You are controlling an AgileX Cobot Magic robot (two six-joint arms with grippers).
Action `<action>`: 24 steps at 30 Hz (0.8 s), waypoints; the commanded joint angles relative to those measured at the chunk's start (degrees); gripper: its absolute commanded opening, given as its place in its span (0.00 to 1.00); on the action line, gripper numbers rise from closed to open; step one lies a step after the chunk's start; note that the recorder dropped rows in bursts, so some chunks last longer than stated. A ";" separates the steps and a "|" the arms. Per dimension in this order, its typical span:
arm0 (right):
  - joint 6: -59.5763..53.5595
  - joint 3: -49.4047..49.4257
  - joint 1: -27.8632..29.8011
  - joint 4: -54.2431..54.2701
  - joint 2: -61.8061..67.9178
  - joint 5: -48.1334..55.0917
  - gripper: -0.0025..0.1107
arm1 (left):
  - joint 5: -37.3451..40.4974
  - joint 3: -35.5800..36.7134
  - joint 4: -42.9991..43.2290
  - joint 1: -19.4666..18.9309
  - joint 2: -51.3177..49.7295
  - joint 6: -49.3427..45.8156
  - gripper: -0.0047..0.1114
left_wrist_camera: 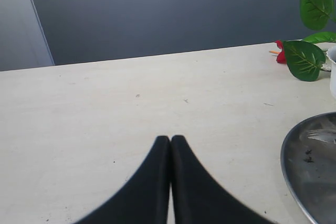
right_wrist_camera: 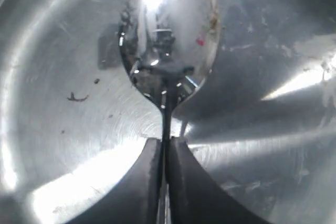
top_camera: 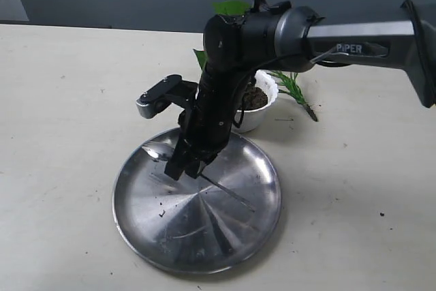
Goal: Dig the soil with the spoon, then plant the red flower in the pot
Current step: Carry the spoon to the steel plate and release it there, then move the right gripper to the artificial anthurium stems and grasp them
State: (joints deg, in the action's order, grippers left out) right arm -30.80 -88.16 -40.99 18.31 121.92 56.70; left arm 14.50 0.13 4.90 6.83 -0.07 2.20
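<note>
Spoon [right_wrist_camera: 167, 45], shiny, slim-handled, in right gripper [right_wrist_camera: 166, 148]

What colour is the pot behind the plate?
White. The pot shows best in the exterior view, partly hidden by the right arm.

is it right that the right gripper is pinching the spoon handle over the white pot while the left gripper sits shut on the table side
Not quite. The right gripper does pinch the spoon by its handle, but over the steel plate, not the white pot; the right wrist view shows the bowl against the plate's surface. The left gripper is shut and empty, as you said.
</note>
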 commanded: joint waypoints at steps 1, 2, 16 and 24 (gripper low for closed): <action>-0.52 -0.20 -0.14 -0.12 -0.20 0.21 0.02 | -0.78 -0.13 -0.09 0.31 0.07 0.25 0.05; -0.61 -0.20 -0.14 -0.21 -0.20 0.71 0.03 | -0.78 -0.13 -0.09 0.31 0.07 0.25 0.05; 2.84 -0.20 6.89 -4.69 -15.01 -3.16 0.36 | -0.78 -0.13 -0.09 0.31 0.07 0.25 0.05; 6.19 -6.42 24.87 -10.17 -8.18 -11.10 0.36 | -0.78 -0.13 -0.09 0.31 0.07 0.25 0.05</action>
State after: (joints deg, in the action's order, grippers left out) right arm -23.45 -91.45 -18.93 8.65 109.11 42.08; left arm 14.50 0.13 4.90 6.83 -0.07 2.20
